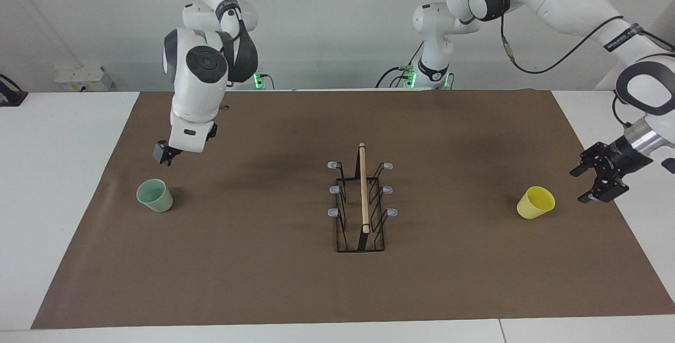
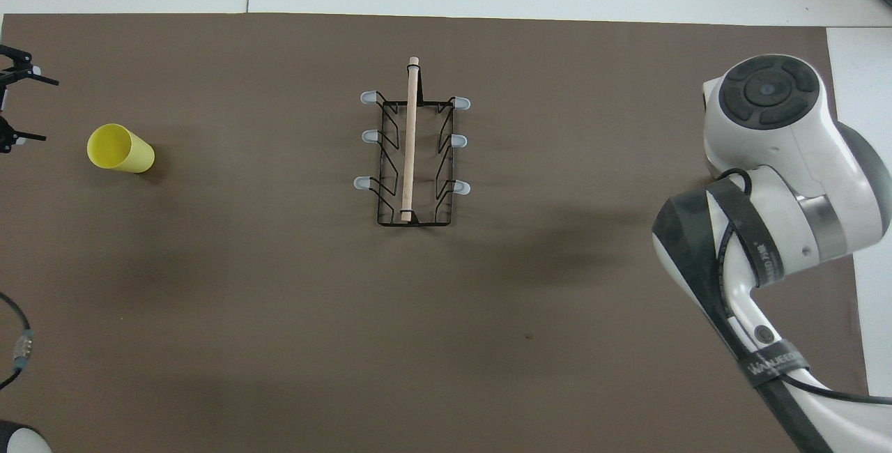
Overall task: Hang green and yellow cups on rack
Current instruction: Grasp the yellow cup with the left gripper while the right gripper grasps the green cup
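Well, from the facing view both cups stand upright on the brown mat, well apart, one toward each arm's end of the surface, with the rack (image 1: 361, 203) standing between them, its wooden rod on top and all six grey-tipped prongs bare. The yellow cup (image 1: 536, 202) has its mouth turned up, with the left gripper (image 1: 600, 180) well above the table and off to its side, its fingers spread and holding nothing; that approach looks meant to take the cup by its rim or wall. The green cup (image 1: 155, 195) stands with the right gripper (image 1: 164, 154) in the air above it, apart from it; seen edge-on, I cannot tell how its fingers stand, but it holds nothing.

From the overhead view, the left gripper (image 2: 15, 108) shows at the picture's edge beside the yellow cup (image 2: 120, 150), fingers clearly parted. The rack (image 2: 412, 157) sits mid-mat, so either arm should reach its own row of prongs. The right arm's bulk hides the green cup and its gripper here.
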